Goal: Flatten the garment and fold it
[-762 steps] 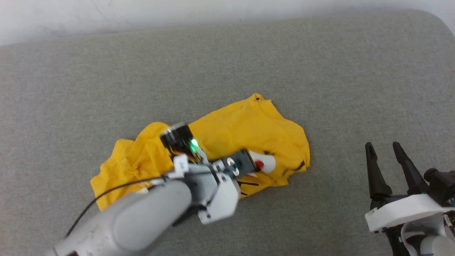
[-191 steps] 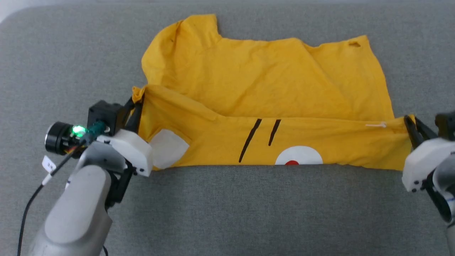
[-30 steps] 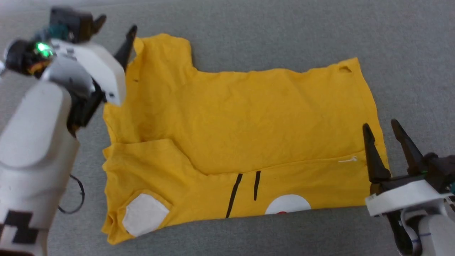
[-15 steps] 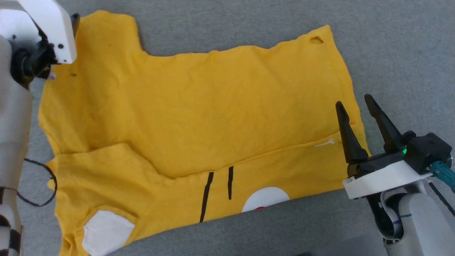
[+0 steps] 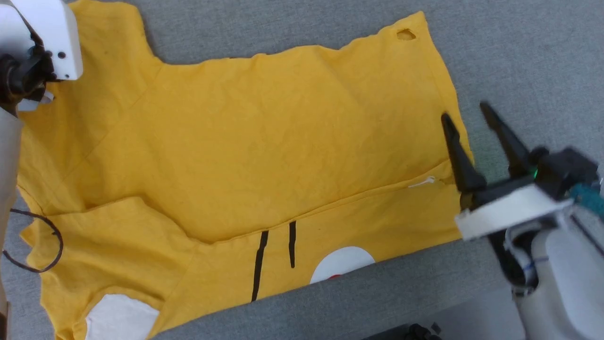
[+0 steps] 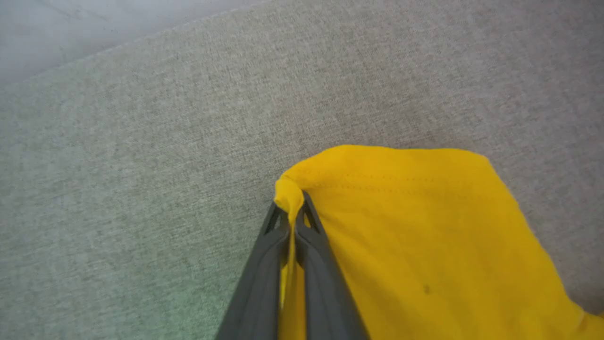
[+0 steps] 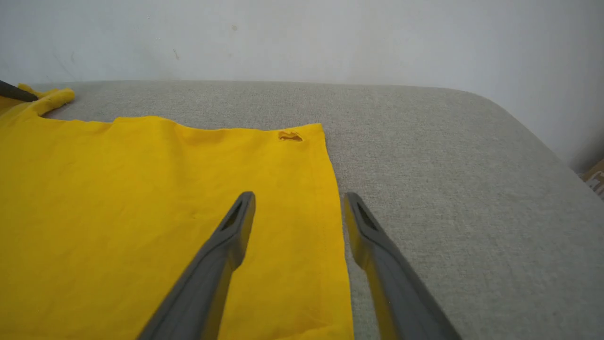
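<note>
Garment (image 5: pixel 264 141) lay nearly flat; left claw (image 6: pixel 291 208) clamped its sleeve corner (image 6: pixel 289 189), probably to tug it smooth; right claw (image 7: pixel 299 198) hung open over its hem (image 7: pixel 332 189).

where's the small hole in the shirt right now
In the head view the hole sits in the far right corner of the shirt, close to its edge, up beyond the fingertips of the open right gripper.

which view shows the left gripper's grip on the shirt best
The left wrist view: the left gripper is shut on a pinched sleeve edge of the yellow T-shirt. The head view gives its white housing, fingers hidden; the right wrist view, one dark fingertip.
</note>
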You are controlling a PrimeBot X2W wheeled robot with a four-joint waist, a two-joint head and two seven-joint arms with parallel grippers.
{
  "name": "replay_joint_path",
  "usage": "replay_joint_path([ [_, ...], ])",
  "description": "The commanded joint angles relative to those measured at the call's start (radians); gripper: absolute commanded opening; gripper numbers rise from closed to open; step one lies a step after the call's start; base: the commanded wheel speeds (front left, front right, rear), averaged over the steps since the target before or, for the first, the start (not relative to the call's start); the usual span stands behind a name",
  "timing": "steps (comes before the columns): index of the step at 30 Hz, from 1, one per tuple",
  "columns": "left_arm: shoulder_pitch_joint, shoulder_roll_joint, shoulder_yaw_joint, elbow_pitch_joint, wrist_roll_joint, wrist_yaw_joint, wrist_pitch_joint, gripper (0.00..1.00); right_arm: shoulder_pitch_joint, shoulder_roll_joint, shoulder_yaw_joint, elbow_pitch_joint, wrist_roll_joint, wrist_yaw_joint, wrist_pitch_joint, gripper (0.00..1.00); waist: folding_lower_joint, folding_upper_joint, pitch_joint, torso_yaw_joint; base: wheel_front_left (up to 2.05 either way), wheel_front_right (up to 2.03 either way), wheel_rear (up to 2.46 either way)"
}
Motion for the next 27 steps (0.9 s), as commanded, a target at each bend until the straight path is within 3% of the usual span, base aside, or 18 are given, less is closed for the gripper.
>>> replay_joint_path([
  [1,0.025,0.009,-0.014,-0.002,0.011,-0.004,0.0,0.0,-0.053,-0.008,-0.001,0.005,0.0,-0.001,0.017,1.0,0.0,0.0,0.001,0.002,0.0,0.0,0.0],
  [7,0.03,0.0,-0.024,-0.032,0.009,-0.007,-0.006,0.0,-0.248,-0.033,0.01,0.081,0.015,-0.001,0.16,1.0,0.0,0.0,0.001,0.018,0.0,0.0,0.0],
  [14,0.025,-0.027,-0.049,-0.065,0.005,-0.023,-0.005,0.0,-0.533,-0.027,0.004,0.339,0.07,-0.001,0.483,1.0,0.0,0.0,0.015,0.073,0.0,0.0,0.0],
  [20,0.012,-0.063,-0.066,-0.076,-0.003,-0.042,-0.032,0.0,-0.662,-0.022,-0.026,0.535,0.051,-0.001,0.676,1.0,0.0,0.0,0.034,0.13,0.0,0.0,0.0],
  [21,0.011,-0.068,-0.069,-0.076,-0.004,-0.045,-0.037,0.0,-0.674,-0.022,-0.032,0.561,0.038,-0.001,0.708,0.95,0.0,0.0,0.037,0.137,0.0,0.0,0.0],
  [22,0.01,-0.072,-0.07,-0.075,-0.006,-0.047,-0.042,0.0,-0.685,-0.021,-0.042,0.585,0.027,-0.001,0.741,0.62,0.0,0.0,0.039,0.143,0.0,0.0,0.0],
  [23,0.01,-0.076,-0.072,-0.074,-0.008,-0.049,-0.046,0.0,-0.693,-0.018,-0.052,0.605,0.015,-0.001,0.772,0.4,0.0,0.0,0.04,0.148,0.0,0.0,0.0],
  [24,0.01,-0.079,-0.073,-0.072,-0.009,-0.052,-0.051,0.0,-0.7,-0.016,-0.058,0.621,0.002,-0.001,0.801,0.32,0.0,0.0,0.041,0.151,0.0,0.0,0.0],
  [25,0.011,-0.082,-0.074,-0.071,-0.011,-0.056,-0.06,0.0,-0.705,-0.015,-0.066,0.631,-0.011,-0.001,0.821,0.05,0.0,0.0,0.04,0.155,0.0,0.0,0.0],
  [27,0.015,-0.087,-0.075,-0.069,-0.014,-0.062,-0.084,0.0,-0.709,-0.011,-0.081,0.641,-0.031,-0.001,0.84,0.0,0.0,0.0,0.035,0.16,0.0,0.0,0.0],
])
